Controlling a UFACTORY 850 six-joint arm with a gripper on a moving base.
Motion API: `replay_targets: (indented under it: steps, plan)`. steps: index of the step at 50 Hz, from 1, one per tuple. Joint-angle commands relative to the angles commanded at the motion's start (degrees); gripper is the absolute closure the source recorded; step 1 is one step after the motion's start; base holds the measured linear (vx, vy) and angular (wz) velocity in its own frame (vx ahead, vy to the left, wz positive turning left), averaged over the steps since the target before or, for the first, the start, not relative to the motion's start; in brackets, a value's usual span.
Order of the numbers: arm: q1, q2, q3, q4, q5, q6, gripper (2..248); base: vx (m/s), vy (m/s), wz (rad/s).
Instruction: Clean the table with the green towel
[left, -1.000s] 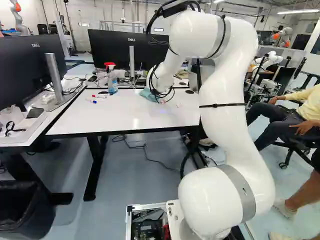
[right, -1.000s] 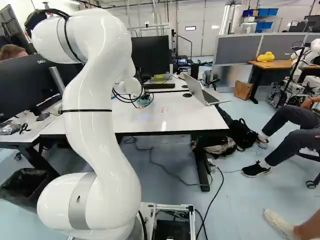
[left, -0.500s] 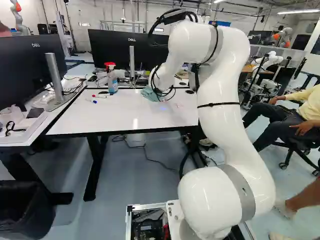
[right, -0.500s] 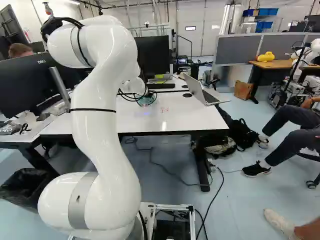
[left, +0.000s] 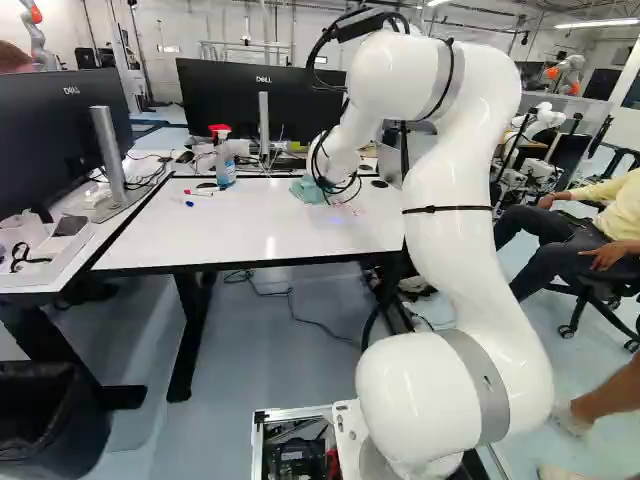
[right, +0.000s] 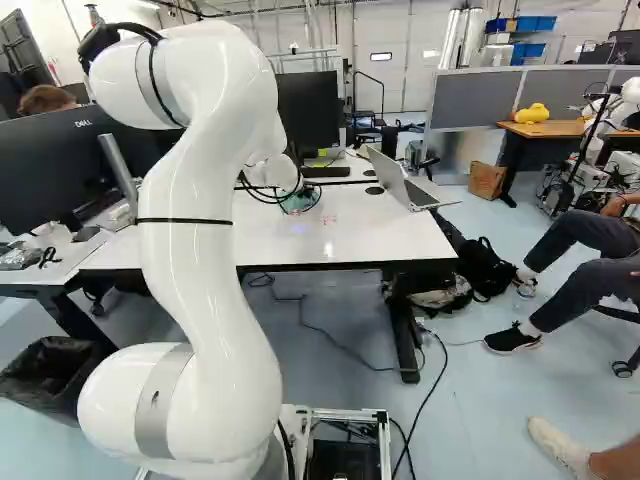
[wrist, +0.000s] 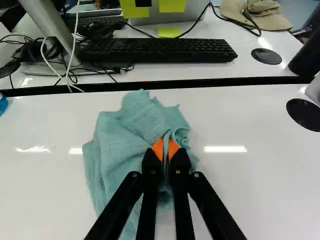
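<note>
Gripper (wrist: 166, 149): orange-padded fingers clamped on a pinched fold of green towel (wrist: 117, 142). Towel rumpled on white table (left: 240, 230), close to far edge, bunched around the fingertips, most of it spread left. Faint red marks (right: 330, 219) to its right. Spray bottle (left: 225, 168) well left; open laptop (right: 397, 183) right; keyboard (wrist: 160, 51) beyond, on far desk.

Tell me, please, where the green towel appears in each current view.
Left base view: green towel upper middle, on the white table, right of the spray bottle.
Right base view: upper middle, just right of the arm.
Wrist view: pinched between the gripper's fingers, spreading ahead and aside.
Shared landmark: the dark seam along the table's far edge.
</note>
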Motion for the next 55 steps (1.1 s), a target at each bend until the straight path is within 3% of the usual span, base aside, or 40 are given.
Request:
replay_targets:
  steps: [20, 43, 55]
  plan:
    - [1.98, 2.92, 3.94, 0.0, 0.0, 0.0, 217, 0.0, 0.0, 0.0]
    - [5.33, 1.86, 2.51, 0.0, 0.0, 0.0, 217, 0.0, 0.0, 0.0]
    - [5.53, -0.67, -0.92, 0.0, 0.0, 0.0, 217, 0.0, 0.0, 0.0]
